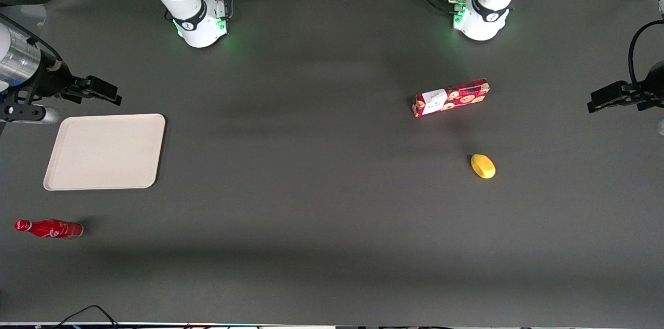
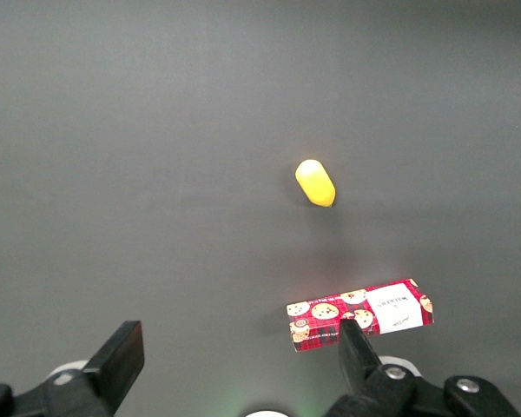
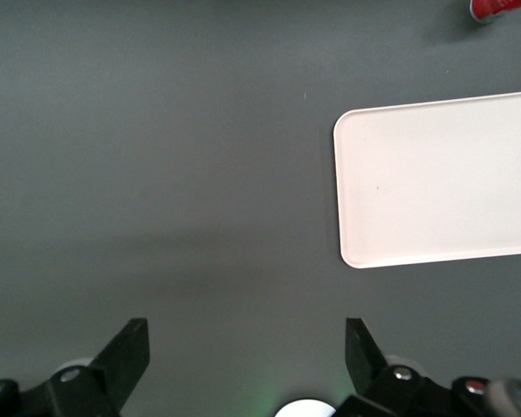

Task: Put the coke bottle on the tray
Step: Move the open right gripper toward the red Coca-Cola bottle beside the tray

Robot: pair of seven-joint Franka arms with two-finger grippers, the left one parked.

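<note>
Dark grey matting (image 1: 311, 189) covers the whole table, and every object rests directly on it. At the working arm's end, the coke bottle (image 1: 49, 228) is seen lying on its side, nearer to the front camera than the tray (image 1: 105, 151) and apart from it; its red cap is turned toward the table's edge. In the right wrist view only a red sliver of the bottle (image 3: 504, 8) is caught at the frame's border, clear of the tray's rim (image 3: 340, 187). The tray is laid flat, with nothing on it. The gripper (image 1: 98, 89) is held above the mat, farther from the front camera than the tray, close to the tray's upper edge; its fingers (image 3: 126, 352) are spread wide, and nothing is held between them.

Toward the parked arm's end, well apart from the tray, a red cookie box (image 1: 451, 97) is laid flat at a slight slant. A small yellow lemon-like object (image 1: 483, 166) is found nearer to the front camera than the box, close to it but not touching.
</note>
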